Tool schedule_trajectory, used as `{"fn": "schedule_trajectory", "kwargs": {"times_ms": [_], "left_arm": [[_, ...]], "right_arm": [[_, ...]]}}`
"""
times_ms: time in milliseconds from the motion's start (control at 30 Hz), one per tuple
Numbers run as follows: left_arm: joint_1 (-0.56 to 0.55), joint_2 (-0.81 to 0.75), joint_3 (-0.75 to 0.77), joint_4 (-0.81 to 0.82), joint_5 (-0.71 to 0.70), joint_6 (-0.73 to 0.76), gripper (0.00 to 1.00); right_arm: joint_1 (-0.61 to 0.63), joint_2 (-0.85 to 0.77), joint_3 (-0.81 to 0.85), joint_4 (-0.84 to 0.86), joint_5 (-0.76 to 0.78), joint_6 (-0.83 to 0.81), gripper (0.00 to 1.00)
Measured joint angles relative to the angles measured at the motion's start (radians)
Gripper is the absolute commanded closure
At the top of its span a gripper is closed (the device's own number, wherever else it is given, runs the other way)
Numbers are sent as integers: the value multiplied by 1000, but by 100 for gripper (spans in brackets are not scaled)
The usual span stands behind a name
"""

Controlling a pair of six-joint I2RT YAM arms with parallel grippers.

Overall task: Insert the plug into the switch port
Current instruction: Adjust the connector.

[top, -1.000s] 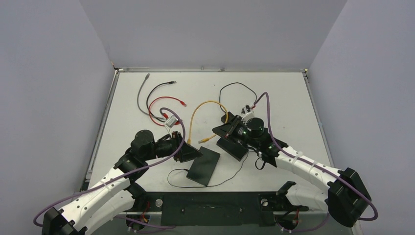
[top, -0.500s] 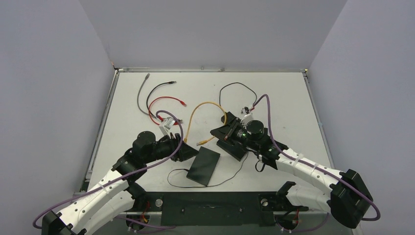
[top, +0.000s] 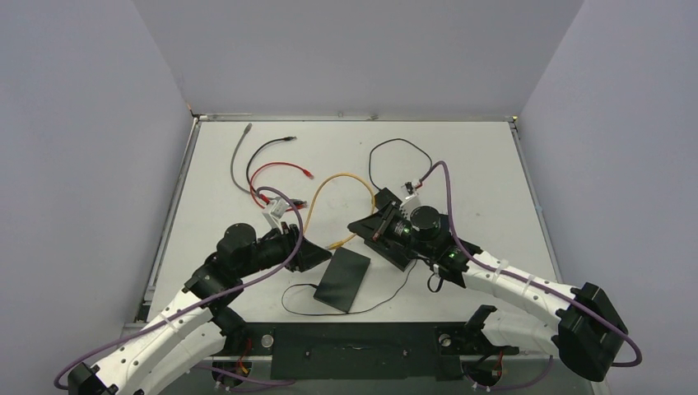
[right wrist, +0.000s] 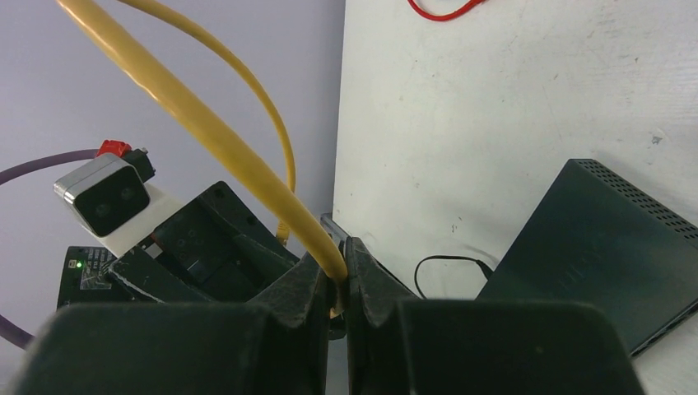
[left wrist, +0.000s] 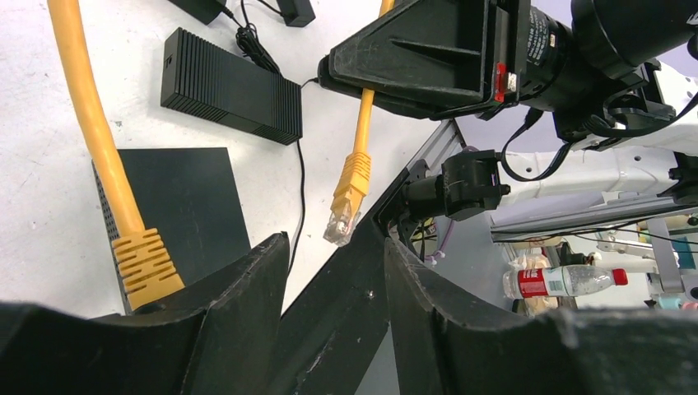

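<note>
Left wrist view: right gripper point(left wrist: 350, 78) is clenched on the yellow Ethernet cable point(left wrist: 82, 107), pinching the cord a little behind the plug point(left wrist: 342, 218); the plug hangs free, clear tip down, not in any port; likely held this way to leave the boot and connector exposed for a second grip.

Left gripper point(left wrist: 333, 247) sits just below the plug with fingers spread and nothing between them; it looks staged to take the plug body, since a pinch on the cord alone leaves the tip floppy and hard to aim.

Switch point(top: 344, 278), the flat black box, lies on the table point(top: 461, 164) between the arms, close to the plug but not touching it; its ports are not visible, so which face must be met is unclear.

The cable's other yellow boot point(left wrist: 144, 263) hangs in the air beside the left finger; it is not plugged in.

Ribbed black box point(left wrist: 230, 86) lies under the right gripper; spare red cable point(top: 280, 173) is well away at far left.

Right wrist view confirms the cord is squeezed tight at the fingertips.
</note>
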State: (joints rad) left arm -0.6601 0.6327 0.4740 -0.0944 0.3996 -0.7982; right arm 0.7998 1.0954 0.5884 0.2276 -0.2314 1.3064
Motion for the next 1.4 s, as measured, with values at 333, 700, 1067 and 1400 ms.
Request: {"fn": "schedule_trajectory", "kwargs": {"times_ms": [333,700,1067,1400], "left_arm": [[0,-3,0,0,1,8,67],[0,-3,0,0,9,19,77],[0,-8,0,0,24,26,100],[0,-31,0,-14,24,26,100]], "right_arm": [[27,18,0,18,6,19,100],[39,35,0,22,7,21,100],[46,51,0,27,7,28,100],[52,56,0,36,6,18,66]]}}
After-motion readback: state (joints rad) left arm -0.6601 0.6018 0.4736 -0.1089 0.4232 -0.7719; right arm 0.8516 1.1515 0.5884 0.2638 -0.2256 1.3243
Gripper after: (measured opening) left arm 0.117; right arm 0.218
